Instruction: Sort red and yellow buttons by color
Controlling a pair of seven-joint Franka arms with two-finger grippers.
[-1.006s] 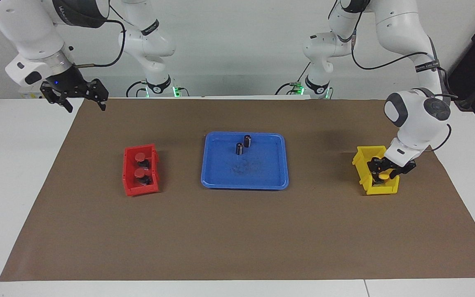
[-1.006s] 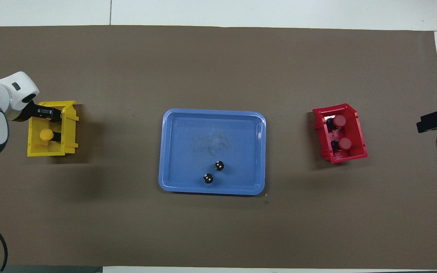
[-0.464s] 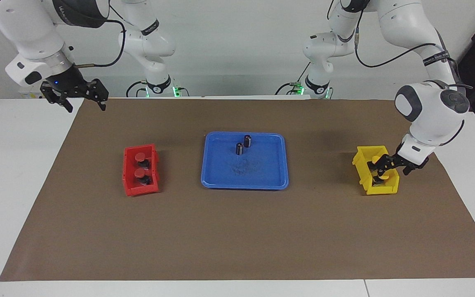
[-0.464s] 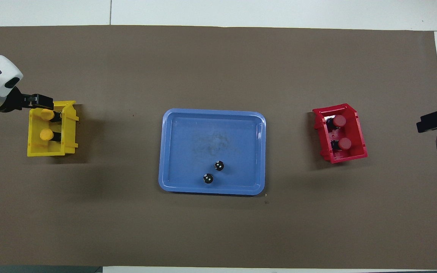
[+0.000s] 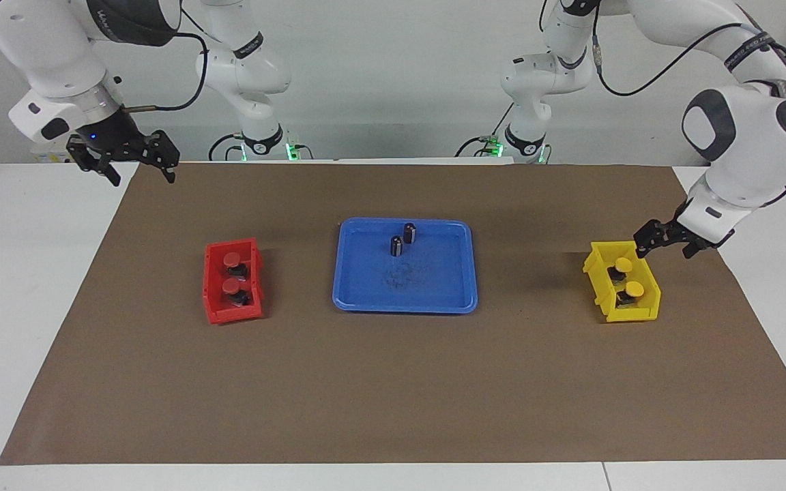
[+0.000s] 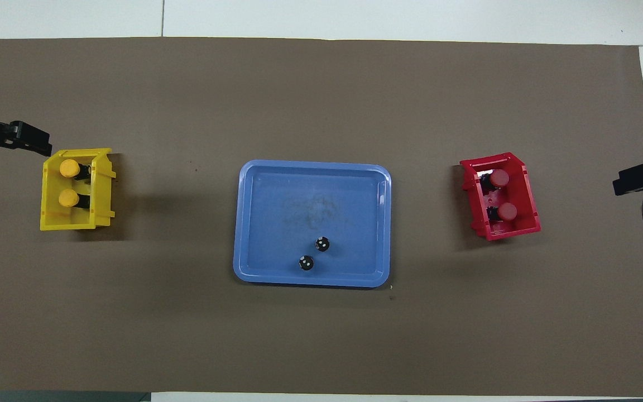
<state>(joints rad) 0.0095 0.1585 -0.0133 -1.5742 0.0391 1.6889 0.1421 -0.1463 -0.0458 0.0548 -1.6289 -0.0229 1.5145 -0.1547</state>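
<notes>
White wall and white counter point(image 5: 18, 286) frame the scene, with a brown paper mat point(image 5: 393, 382) spread over most of the counter. At the mat's middle sits a blue tray point(image 5: 359, 293) holding only two dark capless cylinders point(image 5: 403, 239), upright near its edge closest to the robots. Toward the right arm's end stands a red bin point(image 5: 214, 310) with both red buttons point(image 5: 233, 271) in it; toward the left arm's end, a yellow bin point(image 5: 598, 283) holds both yellow buttons point(image 5: 627, 278) — so the sort looks finished.

Left gripper point(image 5: 666, 239) hangs empty, fingers apart, high by the outer corner of the yellow bin farthest from the robots. Right gripper point(image 5: 132, 164) waits high by the middle of the mat's edge at its own end, fingers spread, holding nothing.

Each button is probably light and rigid — a smooth, round cap on a black body that seems to lie tipped in the bin. A cap would likely slip between fingers; the straight-sided black body is the surer place to pinch.
</notes>
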